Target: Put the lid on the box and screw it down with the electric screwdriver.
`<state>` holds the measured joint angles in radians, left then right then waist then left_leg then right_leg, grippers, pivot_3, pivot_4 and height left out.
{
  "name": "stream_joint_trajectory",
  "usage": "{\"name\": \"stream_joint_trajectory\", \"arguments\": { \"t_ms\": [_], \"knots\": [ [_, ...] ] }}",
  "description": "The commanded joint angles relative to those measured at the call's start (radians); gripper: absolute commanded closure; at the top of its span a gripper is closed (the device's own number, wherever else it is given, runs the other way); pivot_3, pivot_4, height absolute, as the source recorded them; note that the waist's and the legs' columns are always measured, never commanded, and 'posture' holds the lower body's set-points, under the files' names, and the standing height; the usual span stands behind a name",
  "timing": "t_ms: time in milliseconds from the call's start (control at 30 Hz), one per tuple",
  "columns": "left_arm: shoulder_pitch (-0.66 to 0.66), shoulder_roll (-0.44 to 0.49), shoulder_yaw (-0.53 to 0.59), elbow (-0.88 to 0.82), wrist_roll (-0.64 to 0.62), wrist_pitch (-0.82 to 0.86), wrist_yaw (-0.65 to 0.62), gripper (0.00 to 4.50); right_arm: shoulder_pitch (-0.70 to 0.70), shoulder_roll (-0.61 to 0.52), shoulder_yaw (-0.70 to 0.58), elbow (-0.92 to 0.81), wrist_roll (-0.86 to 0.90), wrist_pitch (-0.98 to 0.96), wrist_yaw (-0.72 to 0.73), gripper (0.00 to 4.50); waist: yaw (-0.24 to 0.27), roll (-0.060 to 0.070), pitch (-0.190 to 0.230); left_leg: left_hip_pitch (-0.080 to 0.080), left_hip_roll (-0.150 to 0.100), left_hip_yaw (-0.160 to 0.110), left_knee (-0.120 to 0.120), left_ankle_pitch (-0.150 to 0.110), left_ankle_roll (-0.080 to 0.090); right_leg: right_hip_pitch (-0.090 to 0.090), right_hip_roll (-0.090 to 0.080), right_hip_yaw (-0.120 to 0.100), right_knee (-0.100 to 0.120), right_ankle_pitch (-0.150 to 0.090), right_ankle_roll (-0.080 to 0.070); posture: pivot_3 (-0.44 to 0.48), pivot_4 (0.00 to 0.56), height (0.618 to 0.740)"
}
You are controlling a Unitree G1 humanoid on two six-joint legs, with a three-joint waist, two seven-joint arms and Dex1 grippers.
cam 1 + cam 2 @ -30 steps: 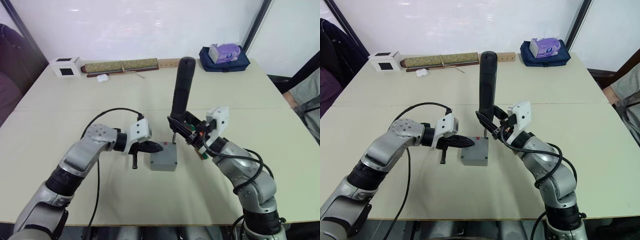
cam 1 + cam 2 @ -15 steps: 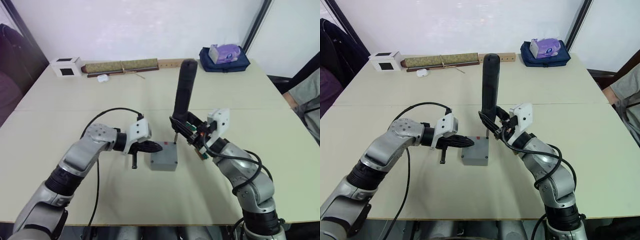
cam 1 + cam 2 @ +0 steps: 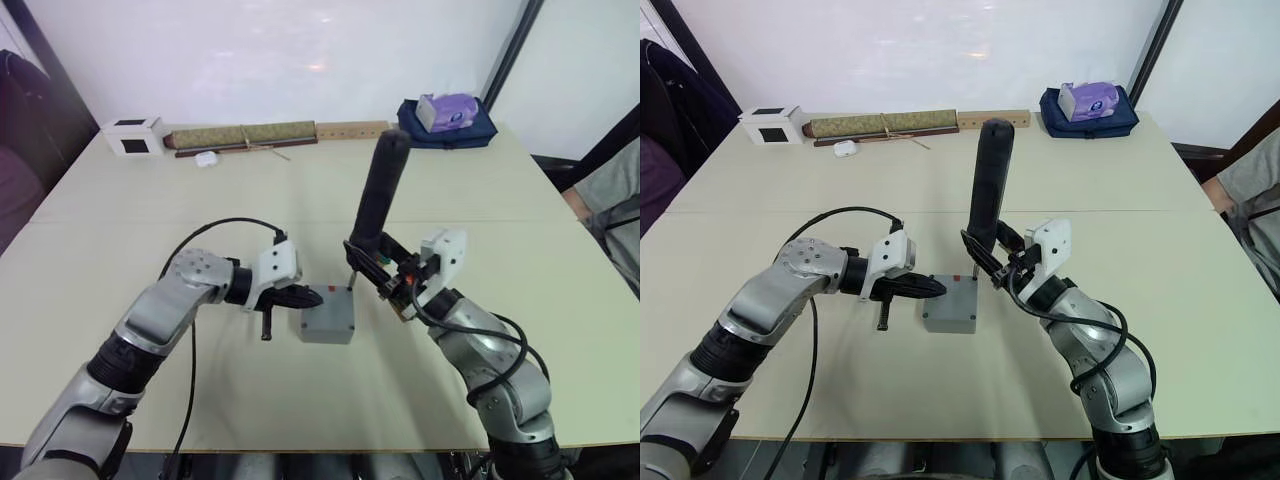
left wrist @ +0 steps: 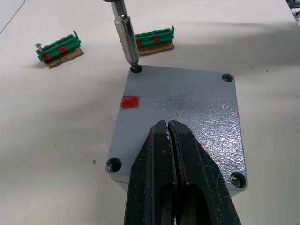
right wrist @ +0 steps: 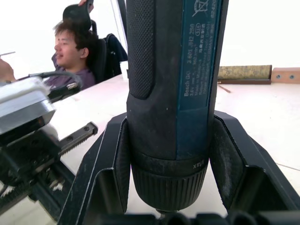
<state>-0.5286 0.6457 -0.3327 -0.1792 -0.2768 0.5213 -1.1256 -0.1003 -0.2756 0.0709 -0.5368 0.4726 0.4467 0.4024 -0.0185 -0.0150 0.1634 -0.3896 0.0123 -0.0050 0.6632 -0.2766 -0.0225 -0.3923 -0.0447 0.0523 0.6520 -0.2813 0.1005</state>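
The grey box (image 3: 325, 333) stands mid-table with the lid (image 4: 187, 108) lying on top of it; a red spot marks the lid, and it has a screw hole at each corner. My left gripper (image 4: 168, 125) is shut, and its fingertips rest on the lid's top from the left side (image 3: 308, 296). My right gripper (image 3: 376, 264) is shut on the black electric screwdriver (image 3: 379, 195), which stands nearly upright and leans slightly right. Its black fingers (image 5: 110, 164) clamp the lower body. The metal bit (image 4: 126, 35) sits in the lid's far corner hole.
Two small green terminal blocks (image 4: 58, 48) (image 4: 154, 38) lie just right of the box. Along the far edge are a white cube (image 3: 132, 134), a rolled mat (image 3: 240, 133), a small white item (image 3: 207, 157) and a blue bag (image 3: 447, 118). A person (image 5: 70, 51) sits off the left side.
The screwdriver's top has swung to the right and slightly lower, with my right wrist shifting right. The bit stays at the lid's far corner. The left gripper has not moved.
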Motion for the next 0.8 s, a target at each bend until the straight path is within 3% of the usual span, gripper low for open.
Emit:
{"name": "stream_joint_trajectory", "arguments": {
  "t_ms": [33,333,800],
  "knots": [
    [0.025,0.012,-0.023,-0.009,0.023,0.016,-0.001,4.5,0.049,-0.03,0.065,0.066,-0.026,0.074,0.019,2.73,0.0,-0.001,-0.004,0.003,0.001,0.0,-0.001,0.0,0.0,0.003,0.0,0.0,-0.001,-0.001,-0.001,0.0,0.15,0.74],
    [0.039,0.02,-0.027,-0.03,0.037,0.018,-0.004,4.5,0.045,-0.068,0.098,0.093,-0.05,0.089,0.042,2.73,0.0,-0.004,-0.022,0.003,0.002,-0.001,-0.002,-0.001,0.001,0.003,0.001,-0.001,-0.002,-0.002,-0.003,0.0,0.15,0.74],
    [0.067,0.05,-0.022,-0.066,0.034,0.046,-0.018,4.5,0.032,0.005,0.081,0.177,-0.033,0.136,-0.023,2.73,0.0,-0.007,-0.027,0.009,0.004,0.0,-0.006,-0.001,0.002,0.007,0.001,0.0,-0.003,-0.003,-0.006,0.0,0.15,0.74]
  ]
}}
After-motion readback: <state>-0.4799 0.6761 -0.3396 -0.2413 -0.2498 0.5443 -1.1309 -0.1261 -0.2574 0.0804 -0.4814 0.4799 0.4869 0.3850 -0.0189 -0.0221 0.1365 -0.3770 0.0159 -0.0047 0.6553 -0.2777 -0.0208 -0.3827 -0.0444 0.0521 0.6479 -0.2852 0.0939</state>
